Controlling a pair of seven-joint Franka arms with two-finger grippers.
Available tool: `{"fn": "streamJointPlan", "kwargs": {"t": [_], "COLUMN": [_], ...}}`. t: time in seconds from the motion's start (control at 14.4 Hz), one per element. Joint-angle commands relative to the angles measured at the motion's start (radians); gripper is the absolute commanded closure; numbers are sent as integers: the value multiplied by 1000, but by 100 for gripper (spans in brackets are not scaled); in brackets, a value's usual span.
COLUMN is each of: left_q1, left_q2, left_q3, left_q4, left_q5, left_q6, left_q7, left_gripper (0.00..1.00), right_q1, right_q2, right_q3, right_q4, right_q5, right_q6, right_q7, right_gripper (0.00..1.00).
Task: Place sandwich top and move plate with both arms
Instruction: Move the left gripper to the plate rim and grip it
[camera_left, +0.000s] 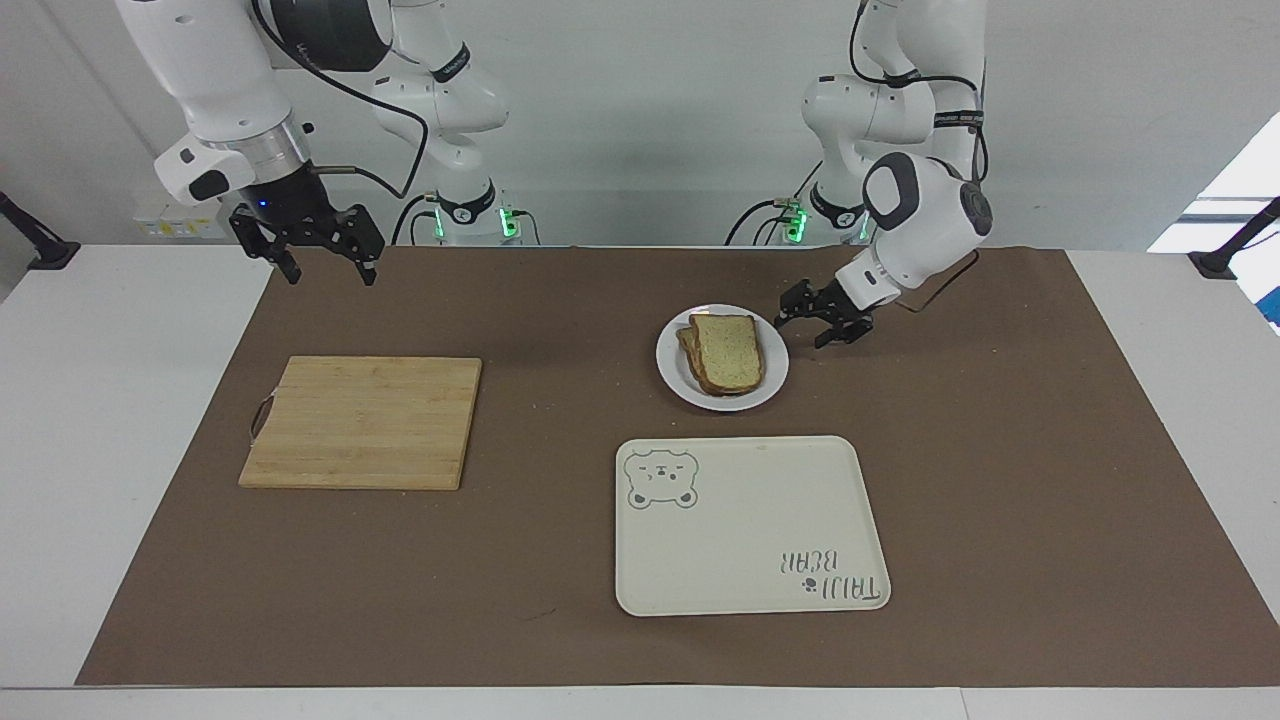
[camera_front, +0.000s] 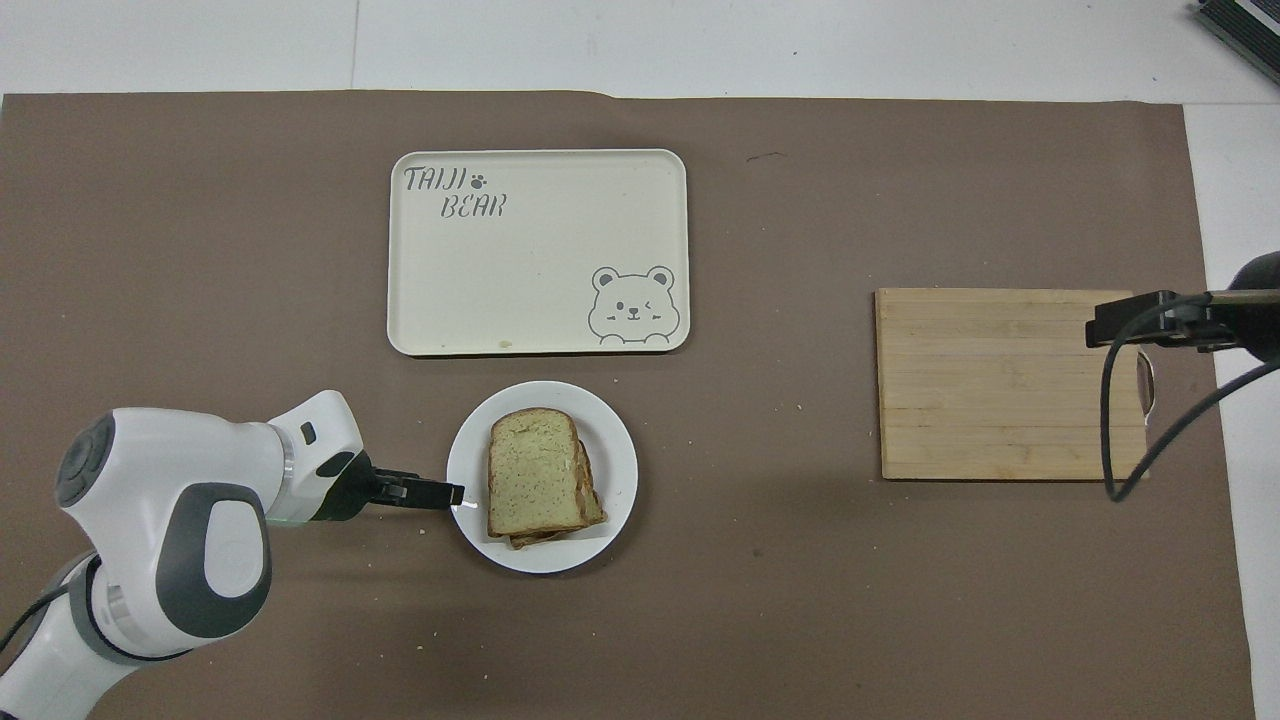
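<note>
- Judging by how things lie, we take the first half of the task as done: the sandwich top (camera_left: 727, 347) rests on the stacked slices on the plate (camera_left: 673, 375), with the bread under it turned askew and sticking out past one side.
- We read the plate move as not yet begun. The plate sits on the brown mat (camera_left: 560, 560), just nearer to the robots than the bear-print tray (camera_left: 750, 560), which holds nothing.
- Our left tool (camera_left: 817, 322) is low beside the plate's rim, on the side toward the left arm's end of the bench. Its fingers are spread and hold nothing. In the overhead view its tip (camera_front: 440, 492) lies over the rim; from the facing view we cannot tell whether it touches.
- Our right tool (camera_left: 318, 250) hangs in the air over the mat's edge at the right arm's end, well apart from the plate. Its fingers are spread wide and hold nothing. It has the whole way to the plate left to go.
- A wooden cutting board (camera_left: 365, 423) with nothing on it lies toward the right arm's end.
- The bench (camera_left: 110, 420) is white, with the mat over most of it and a few crumbs near the plate. A plain pale wall stands at the robots' backs.
</note>
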Motion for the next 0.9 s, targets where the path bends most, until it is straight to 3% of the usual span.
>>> {"fn": "streamJointPlan", "kwargs": {"t": [0.0, 0.21, 0.35, 0.48, 0.76, 0.83], "left_q1": [-4, -1, -1, 2, -7, -8], "left_q2": [-7, 15, 25, 29, 95, 98], "left_q3": [17, 19, 19, 19, 17, 17], "left_q4": [-58, -72, -74, -78, -77, -77], "left_q5": [-112, -235, -263, -281, -370, -380], "left_q6": [29, 30, 33, 33, 73, 73], "left_q7": [131, 216, 237, 237, 281, 287], "left_gripper": [32, 36, 49, 54, 56, 60], "right_q1": [-10, -18, -18, -16, -16, -19], "right_q2": [1, 29, 32, 13, 6, 3], "right_q3": [4, 6, 9, 9, 10, 10], "right_q4": [28, 188, 225, 176, 156, 151], "right_q5": [-15, -35, -72, -63, -59, -52], "right_q6": [-35, -194, -233, -175, -159, -164], "right_q7": [-20, -29, -65, -70, -72, -70], "right_gripper": [0, 0, 0, 0, 0, 0]}}
